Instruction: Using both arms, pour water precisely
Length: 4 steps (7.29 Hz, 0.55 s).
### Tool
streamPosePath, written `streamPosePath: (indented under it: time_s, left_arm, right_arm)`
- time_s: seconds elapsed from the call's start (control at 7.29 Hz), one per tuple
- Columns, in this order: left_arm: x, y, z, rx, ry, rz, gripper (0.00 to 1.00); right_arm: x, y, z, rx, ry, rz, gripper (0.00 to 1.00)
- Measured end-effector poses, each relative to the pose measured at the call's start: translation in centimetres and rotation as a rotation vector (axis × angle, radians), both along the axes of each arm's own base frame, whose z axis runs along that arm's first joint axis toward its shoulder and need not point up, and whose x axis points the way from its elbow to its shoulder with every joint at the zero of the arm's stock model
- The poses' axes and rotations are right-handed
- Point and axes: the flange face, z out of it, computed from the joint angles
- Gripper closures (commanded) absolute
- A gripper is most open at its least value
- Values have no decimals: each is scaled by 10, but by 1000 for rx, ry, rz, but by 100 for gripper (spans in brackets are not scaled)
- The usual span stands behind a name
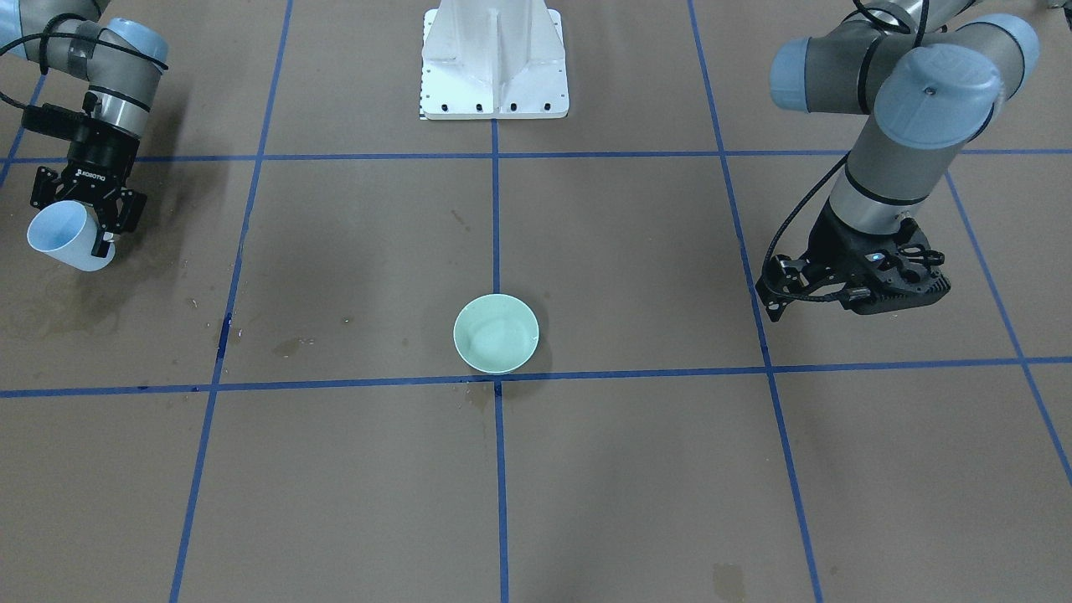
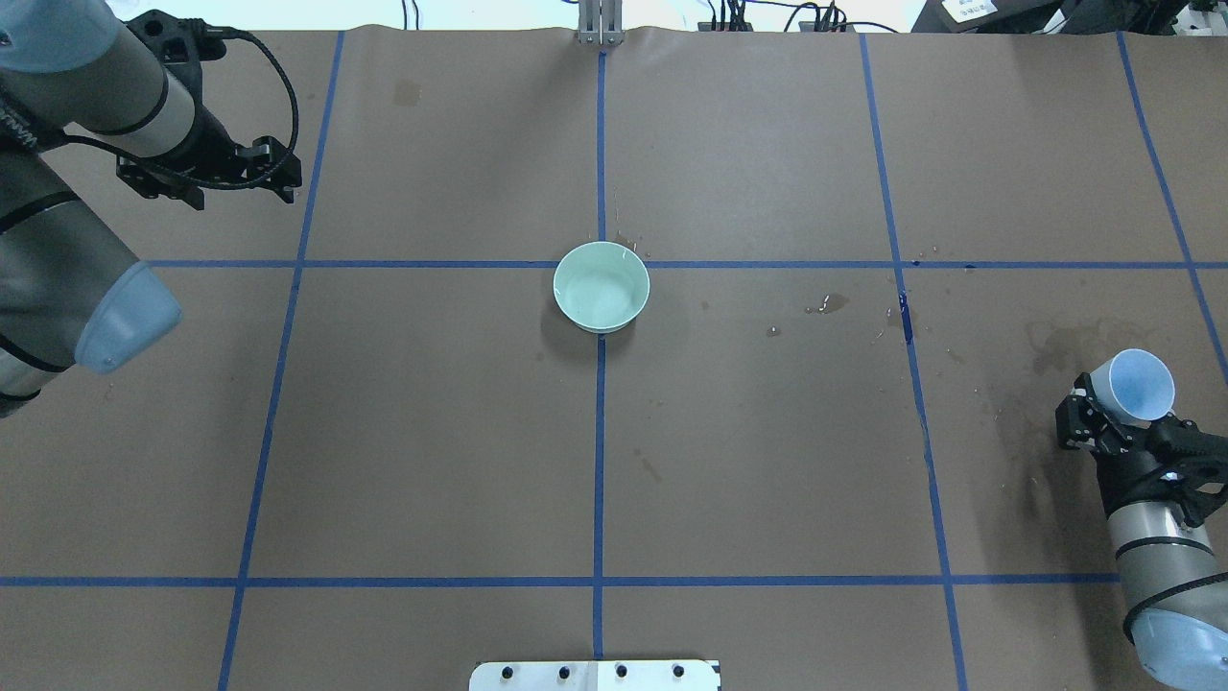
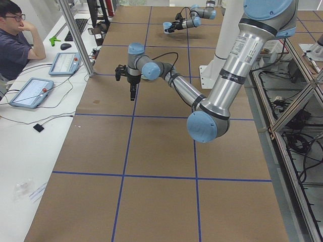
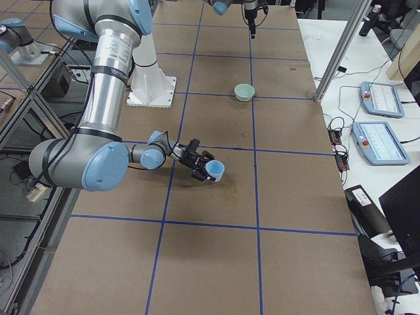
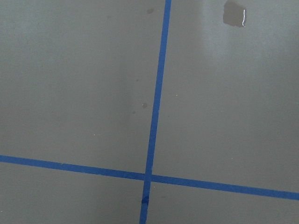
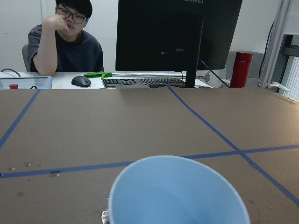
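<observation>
Water: small puddle (image 5: 233, 13) on the brown paper (image 5: 70, 70); its glint shows only in the left wrist view. Dark damp stains (image 2: 1074, 341) lie on the robot's right side.
Bowl (image 2: 602, 287): mint green, at table centre, pale sheen inside; cannot tell if that is water.
Cup (image 1: 59, 239): light blue, tilted; the right wrist view shows only its plain blue inside.
Right gripper (image 1: 84, 219): 2 fingers clamped on the Cup.
Left gripper (image 3: 132, 95): points down over paper, well apart from the Bowl; fingers wide open.
</observation>
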Motion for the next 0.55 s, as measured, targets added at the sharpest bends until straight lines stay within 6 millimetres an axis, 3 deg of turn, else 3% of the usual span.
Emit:
streamPosePath:
  time_s: [0.55]
  left_arm:
    - [0, 1, -1, 2, 1, 1, 0]
  right_arm:
    - [13, 11, 7, 11, -9, -2, 100]
